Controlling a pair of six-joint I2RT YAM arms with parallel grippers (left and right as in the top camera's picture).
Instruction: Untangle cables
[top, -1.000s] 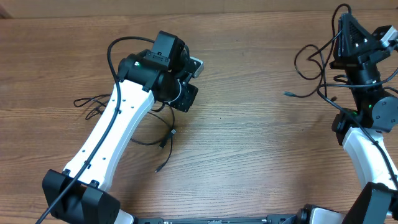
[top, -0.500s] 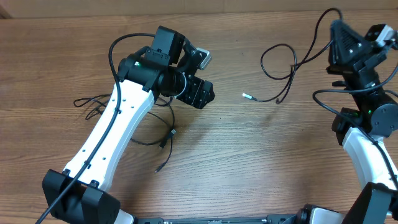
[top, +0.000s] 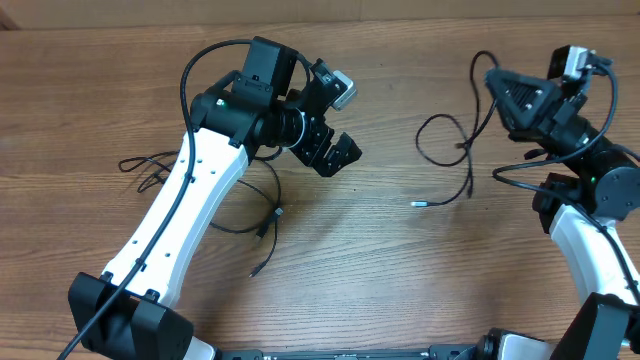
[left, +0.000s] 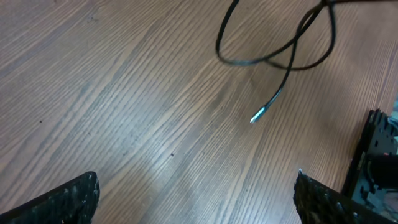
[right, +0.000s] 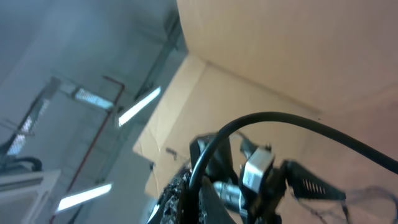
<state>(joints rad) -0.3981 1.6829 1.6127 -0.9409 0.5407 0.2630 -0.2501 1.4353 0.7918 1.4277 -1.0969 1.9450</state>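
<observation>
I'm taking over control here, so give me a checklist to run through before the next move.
1. Left tool open: ok.
2. Left tool empty: ok, only table between its fingers.
3. Right tool shut on the lifted cable: ok.
4. Lifted cable's plug apart from the cable pile: ok.
5. Cable pile untangled: not ok, strands cross.

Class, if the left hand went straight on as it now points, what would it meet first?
The left hand would probably hit bare table, just short of the cable; depth is unclear.
</observation>
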